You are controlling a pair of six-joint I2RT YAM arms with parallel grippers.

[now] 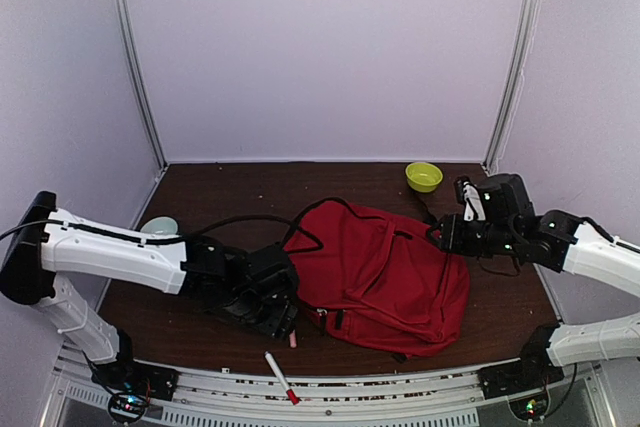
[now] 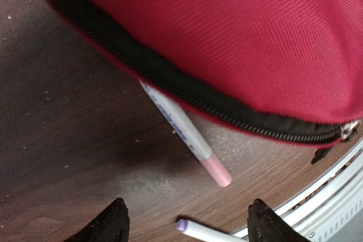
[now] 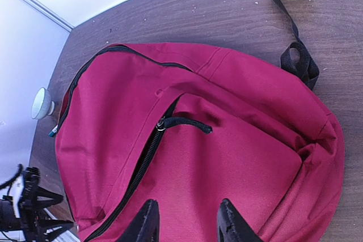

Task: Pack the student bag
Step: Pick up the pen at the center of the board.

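The student bag point(image 1: 385, 272) is lying flat on the dark table point(image 1: 200, 187), in the middle toward the right, between the two arms. Its red fabric is sagging and wrinkling. I judge it is soft and limp, quite light, and will be folding under any lift instead of keeping its shape. A pinch on the smooth cloth is probably slipping. Better places are the black zipper pull point(image 3: 181, 122) on the front pocket, the black strap loop point(image 3: 298, 63) at the top, or the thick seam beside the zipper.

The right gripper point(image 3: 187, 222) is hovering over the right side of the bag. Its jaws are standing a little apart, with nothing between them. The left gripper point(image 2: 189, 224) is hanging low at the near-left edge of the bag, with jaws spread wide and empty.

A pen with a pink cap point(image 2: 187, 134) is lying partly under the bag's zipper edge. A second pen point(image 2: 198, 230) is lying near it on the table. A yellow-green bowl point(image 1: 423, 176) is standing behind the bag, and a pale small bowl point(image 1: 160, 226) is sitting far left.
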